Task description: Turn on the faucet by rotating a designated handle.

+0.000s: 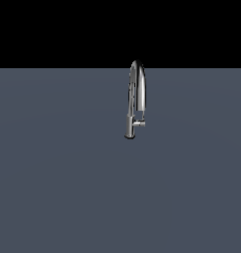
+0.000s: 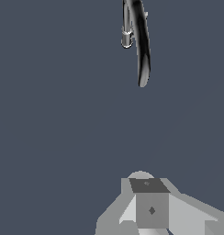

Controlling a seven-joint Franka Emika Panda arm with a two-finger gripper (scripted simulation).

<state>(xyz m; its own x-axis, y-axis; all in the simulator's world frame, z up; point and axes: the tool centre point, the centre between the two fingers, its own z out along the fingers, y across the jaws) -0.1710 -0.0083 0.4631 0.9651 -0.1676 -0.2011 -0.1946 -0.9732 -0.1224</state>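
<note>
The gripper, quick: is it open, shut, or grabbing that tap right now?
Gripper: cannot be told; its fingers look pressed together, holding nothing, apart from the faucet and its handle.

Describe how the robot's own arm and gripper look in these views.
Only the wrist view shows it: the gripper is blocky and faceted, rendered in flat light and mid grey, with a darker grey square face bearing a small diamond mark. No cables or labels appear. The exterior view shows no arm.
</note>
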